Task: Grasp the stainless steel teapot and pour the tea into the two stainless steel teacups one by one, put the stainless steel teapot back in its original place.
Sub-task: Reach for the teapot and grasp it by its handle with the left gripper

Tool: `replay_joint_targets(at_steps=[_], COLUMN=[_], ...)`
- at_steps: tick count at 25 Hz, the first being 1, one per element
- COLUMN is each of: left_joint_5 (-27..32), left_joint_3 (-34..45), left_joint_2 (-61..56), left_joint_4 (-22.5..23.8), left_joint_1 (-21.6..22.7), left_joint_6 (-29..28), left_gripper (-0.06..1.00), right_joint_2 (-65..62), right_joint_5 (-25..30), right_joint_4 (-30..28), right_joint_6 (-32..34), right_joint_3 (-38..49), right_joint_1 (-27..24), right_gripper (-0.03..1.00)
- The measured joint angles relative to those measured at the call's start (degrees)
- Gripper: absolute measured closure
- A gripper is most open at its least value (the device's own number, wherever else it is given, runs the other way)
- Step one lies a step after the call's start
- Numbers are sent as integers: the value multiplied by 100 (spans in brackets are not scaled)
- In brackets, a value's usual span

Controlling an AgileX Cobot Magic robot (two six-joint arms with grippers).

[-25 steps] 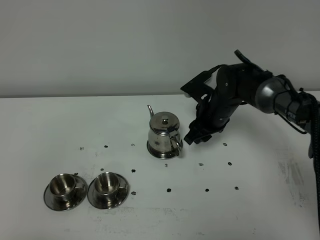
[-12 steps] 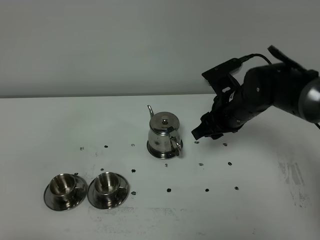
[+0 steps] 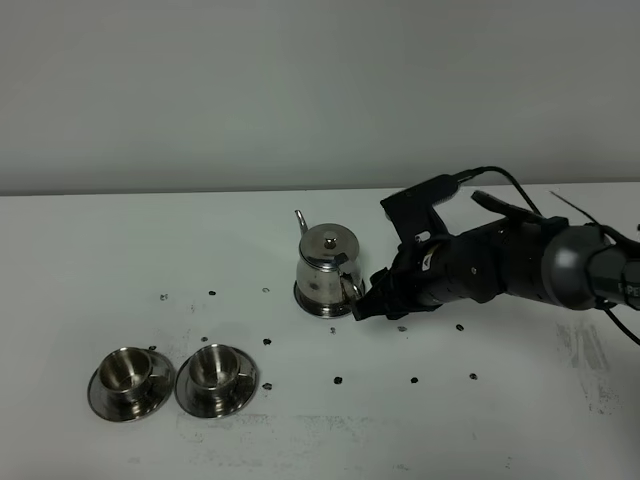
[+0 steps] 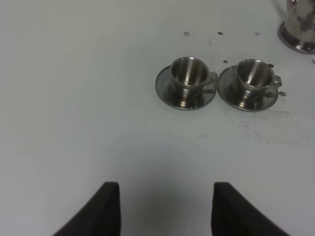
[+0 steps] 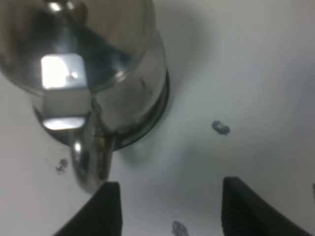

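— What's the right gripper [image 3: 368, 304] doing?
— Dropping lower than a second ago, fingers spread wide, nearing the teapot [image 3: 327, 270] handle from four o'clock. Teapot's sitting mid-table, teacups [image 3: 131, 372] at its eight.

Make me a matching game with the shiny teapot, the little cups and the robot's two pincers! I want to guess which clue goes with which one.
Things:
1. teapot
2. two teacups
3. right pincer
4. left pincer

Clues:
A. open, over bare table, not yet at the cups
B. side by side, each on its own saucer
C. open, right beside the teapot
D. standing upright by itself, spout pointing up

Right pairs: 1-D, 2-B, 3-C, 4-A.
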Motion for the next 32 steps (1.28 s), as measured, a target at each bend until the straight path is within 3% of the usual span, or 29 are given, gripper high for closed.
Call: replay_joint_targets(at_steps=[8,21,26,32], left_joint_5=[0,0,0,0], left_joint_3=[0,0,0,0], left_joint_2=[0,0,0,0], left_joint_4=[0,0,0,0], left_joint_1=[0,0,0,0], left_joint_6=[0,0,0,0], left_gripper=[46,46,46,46], right_joint_2=[265,265,247,-371], right_joint_5=[-181,-16,603,1976], right_joint_4=[-129,98,137,141], right_joint_6=[64,-34,41,358], right_joint_3=[-25,-187,-190,-576], right_joint_1=[50,316,212,185], right_gripper=[50,50,50,50])
